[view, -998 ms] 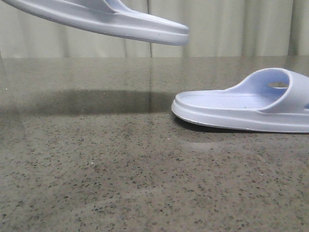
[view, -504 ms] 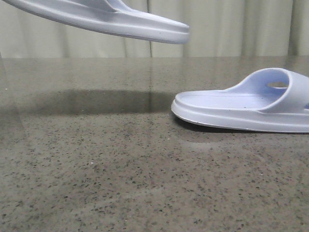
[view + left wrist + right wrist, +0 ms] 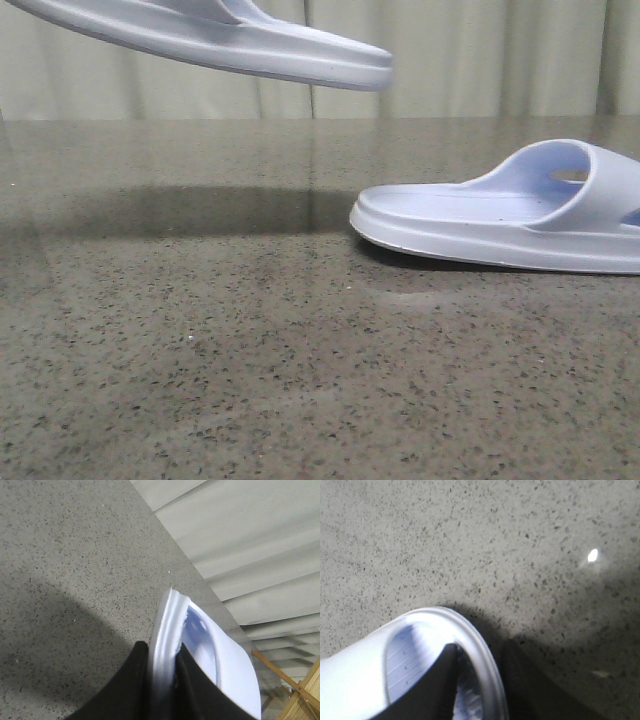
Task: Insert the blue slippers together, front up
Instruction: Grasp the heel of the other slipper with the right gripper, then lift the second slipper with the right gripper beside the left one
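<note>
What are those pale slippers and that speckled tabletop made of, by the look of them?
The blue slippers look like moulded foam or soft plastic: one seamless piece, matte, rounded edges, fine ribs on the footbed. The tabletop looks like polished stone or a stone-effect composite: grey-brown with dark flecks and glossy reflections. Neither is certain from looks alone.

**Blue slippers: one aloft, one on the table**

The pair was pale blue, nearly white, moulded foam. One slipper (image 3: 215, 38) hung clear of the surface at upper left in the front view, sole downward, its rounded end pointing right and tilted slightly down. The other slipper (image 3: 500, 215) lay flat on its sole at the right, wide strap arching upward, its open flat end pointing left. The two were apart, not touching.
</note>
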Controlling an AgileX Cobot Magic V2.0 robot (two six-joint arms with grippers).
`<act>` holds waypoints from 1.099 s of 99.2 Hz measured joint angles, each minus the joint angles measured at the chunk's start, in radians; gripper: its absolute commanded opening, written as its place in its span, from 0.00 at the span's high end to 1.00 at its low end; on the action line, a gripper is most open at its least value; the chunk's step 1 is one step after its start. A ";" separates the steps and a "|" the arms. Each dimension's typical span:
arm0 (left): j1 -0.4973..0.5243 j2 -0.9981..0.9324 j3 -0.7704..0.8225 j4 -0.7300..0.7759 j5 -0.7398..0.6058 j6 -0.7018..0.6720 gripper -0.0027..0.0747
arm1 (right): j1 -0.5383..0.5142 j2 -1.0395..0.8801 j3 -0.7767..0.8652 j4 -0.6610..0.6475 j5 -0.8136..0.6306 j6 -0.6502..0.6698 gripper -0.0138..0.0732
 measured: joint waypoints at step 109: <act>0.000 0.000 0.000 -0.018 0.000 0.000 0.93 | 0.005 -0.323 -0.216 -0.077 0.010 0.007 0.96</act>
